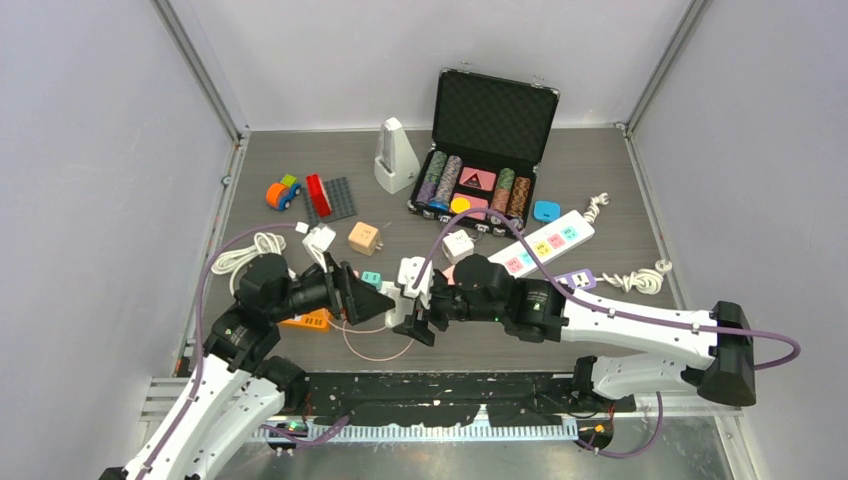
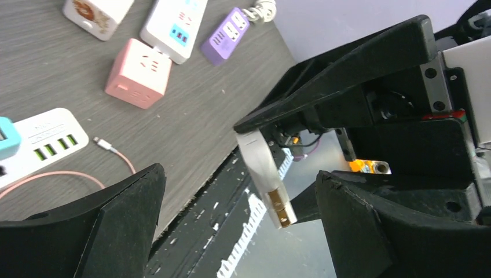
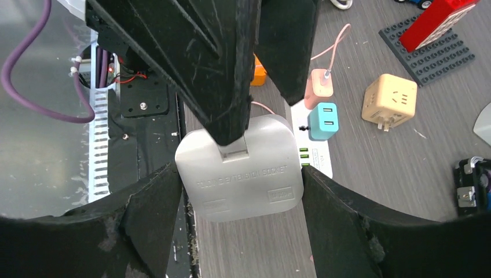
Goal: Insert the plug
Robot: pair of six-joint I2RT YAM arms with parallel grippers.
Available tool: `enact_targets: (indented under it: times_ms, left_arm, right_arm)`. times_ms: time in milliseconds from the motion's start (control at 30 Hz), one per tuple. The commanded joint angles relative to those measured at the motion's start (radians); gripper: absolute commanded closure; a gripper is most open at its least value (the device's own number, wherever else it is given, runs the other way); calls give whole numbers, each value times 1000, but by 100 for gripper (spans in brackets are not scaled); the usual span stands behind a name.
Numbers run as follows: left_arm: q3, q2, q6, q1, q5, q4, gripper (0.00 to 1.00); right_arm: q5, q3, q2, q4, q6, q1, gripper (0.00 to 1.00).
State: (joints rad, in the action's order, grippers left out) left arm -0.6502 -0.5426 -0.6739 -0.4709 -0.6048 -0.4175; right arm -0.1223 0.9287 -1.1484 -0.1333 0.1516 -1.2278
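Plug (image 3: 238, 174) — gripped by right jaws; left jaws spread — prongs mostly hidden.

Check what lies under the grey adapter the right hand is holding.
Below the grey adapter, gripped by the right hand, a white power strip with green ports pokes out on the dark tabletop. The adapter hides the rest of the strip.

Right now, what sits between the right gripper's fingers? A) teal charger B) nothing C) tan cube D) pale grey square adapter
D: in the right wrist view the pale grey square adapter fills the gap between the right gripper fingers; the tan cube and teal charger lie on the table.
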Motion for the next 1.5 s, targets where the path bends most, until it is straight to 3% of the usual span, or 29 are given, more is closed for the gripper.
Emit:
enact_targets:
  times_ms: [0, 233, 500, 700, 967, 1100, 1300, 1467]
  left_arm:
    - [45, 24, -74, 0, -114, 154, 0]
    - [77, -25, -103, 0, -32, 110, 5]
    - [86, -80, -103, 0, -16, 92, 27]
    - [79, -80, -104, 1, -23, 84, 50]
    - [58, -102, -105, 2, -46, 98, 100]
    - [43, -105, -105, 2, -51, 105, 100]
    - [-14, -67, -87, 2, -22, 91, 100]
    - [-45, -1, -87, 2, 15, 128, 100]
  right_arm:
    - [46, 85, -31, -31, 92, -28, 39]
    - [95, 143, -84, -57, 135, -54, 39]
    - [173, 277, -190, -232, 202, -83, 39]
    - [211, 311, -235, -280, 210, -91, 36]
    - [219, 276, -177, -233, 191, -91, 22]
    - [237, 237, -132, -191, 180, -91, 0]
    - [234, 145, -2, -93, 91, -82, 5]
    - [203, 49, 115, 141, -157, -56, 5]
